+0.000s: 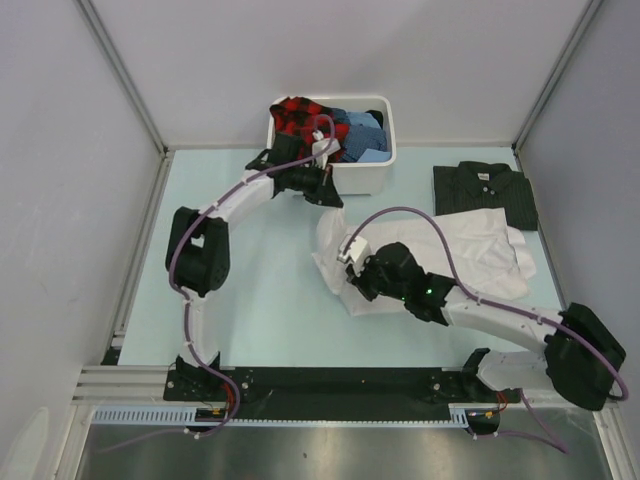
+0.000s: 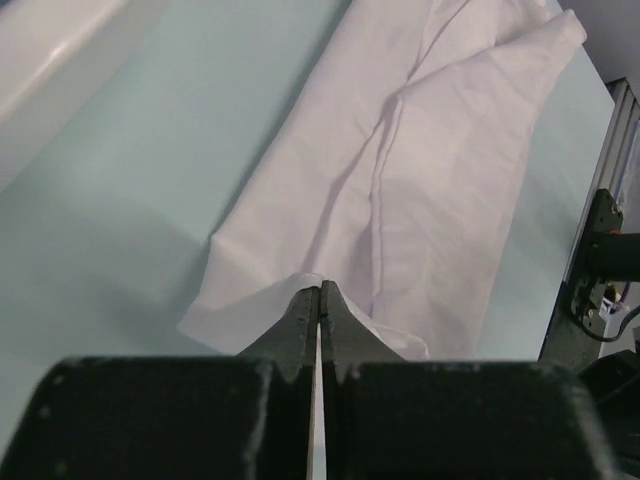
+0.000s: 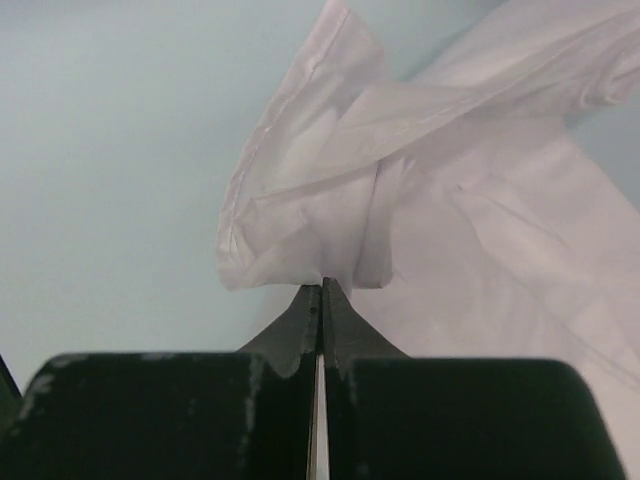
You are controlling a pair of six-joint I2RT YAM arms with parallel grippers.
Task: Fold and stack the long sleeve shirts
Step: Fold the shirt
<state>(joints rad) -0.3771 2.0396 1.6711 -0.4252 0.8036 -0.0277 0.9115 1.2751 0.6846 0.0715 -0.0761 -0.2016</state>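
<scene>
The left gripper [image 2: 320,298] was pressed fully closed, its tips pinching a thin edge of the white shirt [image 1: 470,255] at the cloth's far-left corner, just in front of the tub [image 1: 362,178]. The tub held other clothes, red plaid and blue, and looked to play no part in this step.

The white shirt lay on the worktop [image 1: 260,300] near the middle. It was spread out towards the right and only roughly gathered, with loose creases and a ridge running along its length.

The right gripper [image 3: 322,288] was likewise clamped tight, holding a bunched fold of the same shirt at its near-left edge, where the cloth stood up a little from the worktop.

Farther right, at the far side, the dark shirt [image 1: 487,190] lay folded flat with its collar and buttons showing. The white shirt's far-right edge lay just beside it, perhaps touching.

The step in hand appeared to be a fold of the white shirt, with both arms holding its left edge. The dark one looked done, so the task seemed about half finished.

The next move would likely call for lifting the two held points together and carrying them to the right over the body of the shirt. The edge would need to be kept taut between the arms so the fold landed square. Uneven lifting could drag the whole shirt or bunch it further.
</scene>
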